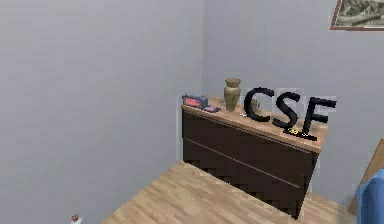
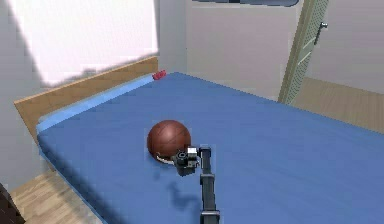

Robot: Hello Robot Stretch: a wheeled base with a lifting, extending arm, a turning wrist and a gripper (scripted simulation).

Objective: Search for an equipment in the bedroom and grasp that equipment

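Note:
A dark reddish-brown ball (image 2: 167, 139) lies on the blue mattress (image 2: 270, 150) of a bed in the arm side view. The dark arm (image 2: 208, 190) rises from the bottom edge and ends right beside the ball's lower right side. My gripper (image 2: 178, 162) sits at that end, against the ball's edge. The ball rests on the bed at the gripper's far end, so I cannot tell whether the gripper holds anything or touches the ball.
A wooden headboard (image 2: 80, 90) backs the bed at the arm side view's left, and a door (image 2: 305, 55) stands at its right. In the forward view, a dark dresser (image 1: 250, 150) carries a vase (image 1: 232, 94), a small red clock (image 1: 194, 101) and dark block letters (image 1: 290, 108).

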